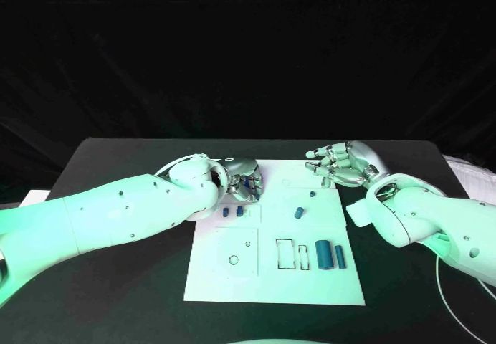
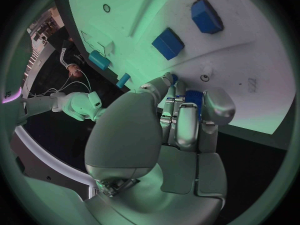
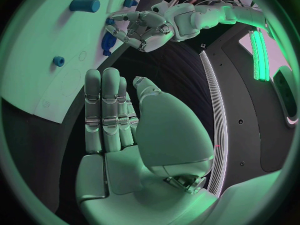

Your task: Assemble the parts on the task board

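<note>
The white task board (image 1: 274,276) lies in the middle of the black table. My left hand (image 1: 241,180) hovers over the board's far left corner, its fingers curled around a small blue part (image 2: 192,98). That hand (image 3: 147,29) and the blue piece in its fingers (image 3: 110,38) also show in the right wrist view. Two small blue blocks (image 1: 231,212) lie just in front of it on the board (image 2: 237,55). Another small blue part (image 1: 299,212) lies mid-board. Two blue cylinders (image 1: 330,255) lie side by side toward the right. My right hand (image 1: 339,165) is at the board's far right corner, fingers straight, holding nothing.
Outlined slots and small holes (image 1: 292,254) mark the near half of the board. Black table (image 1: 124,294) surrounds the board on all sides, with a black curtain behind. A white object (image 1: 470,175) sits at the table's right edge.
</note>
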Motion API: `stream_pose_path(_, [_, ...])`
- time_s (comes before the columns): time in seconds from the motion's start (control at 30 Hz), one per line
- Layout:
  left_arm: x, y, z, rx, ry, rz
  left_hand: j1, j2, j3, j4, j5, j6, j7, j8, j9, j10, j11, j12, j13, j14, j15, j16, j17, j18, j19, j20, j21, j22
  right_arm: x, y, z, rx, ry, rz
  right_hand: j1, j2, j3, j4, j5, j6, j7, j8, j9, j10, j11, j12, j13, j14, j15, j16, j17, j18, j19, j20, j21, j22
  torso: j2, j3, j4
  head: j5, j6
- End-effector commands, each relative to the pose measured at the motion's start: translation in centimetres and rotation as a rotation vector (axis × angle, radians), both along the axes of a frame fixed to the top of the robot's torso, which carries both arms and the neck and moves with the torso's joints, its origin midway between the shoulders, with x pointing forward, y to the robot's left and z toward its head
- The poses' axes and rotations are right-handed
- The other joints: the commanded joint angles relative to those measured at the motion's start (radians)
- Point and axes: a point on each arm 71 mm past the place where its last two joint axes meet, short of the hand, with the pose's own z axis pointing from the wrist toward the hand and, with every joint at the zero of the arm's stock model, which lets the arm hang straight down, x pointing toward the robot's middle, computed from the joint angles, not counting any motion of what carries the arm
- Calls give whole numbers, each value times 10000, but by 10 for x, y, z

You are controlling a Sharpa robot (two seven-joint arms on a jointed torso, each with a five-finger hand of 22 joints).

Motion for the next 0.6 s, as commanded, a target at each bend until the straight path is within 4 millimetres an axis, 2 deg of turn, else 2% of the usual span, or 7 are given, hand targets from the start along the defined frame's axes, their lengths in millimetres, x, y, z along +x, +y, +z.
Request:
stream_pose_path(0.03, [-2, -1, -8, 357, 382, -38, 36, 197, 134, -37, -1, 201, 3, -29, -6, 197, -28, -25, -13, 252, -82, -1, -19, -136, 35, -78, 81, 44, -1, 2, 0, -8, -52, 191, 65, 11, 77, 6, 55, -61, 22, -27, -12, -93, 6, 9, -9, 13, 79, -35, 9, 136, 48, 5, -34, -9, 3, -6, 1, -3, 0])
stream_pose_path(0.2, [-1, 1, -7, 258, 247, 127, 156, 334, 292, -170, 6, 406, 8, -21, -14, 421, -69, -47, -21, 254, -121, 16, -52, -168, 72, -118, 231, 188, -1, 2, 0, -9, -50, 189, 65, 11, 77, 6, 55, -61, 22, -27, -12, -93, 6, 9, -9, 13, 79, -35, 9, 136, 48, 5, -34, -9, 1, 0, 0, 10, -17])
stream_pose_path(0.6, [0, 2, -2, -506, -301, 323, 129, 372, 405, -282, -1, 588, 33, -57, -42, 620, -63, -135, -34, 258, -121, 3, -163, -235, 168, -136, 555, 472, -1, 2, 0, -14, -51, 182, 70, 13, 87, 1, 59, -61, 23, -26, -12, -91, 6, 13, -13, 17, 78, -38, 14, 137, 51, 5, -37, -10, -5, 4, -2, 21, -2])
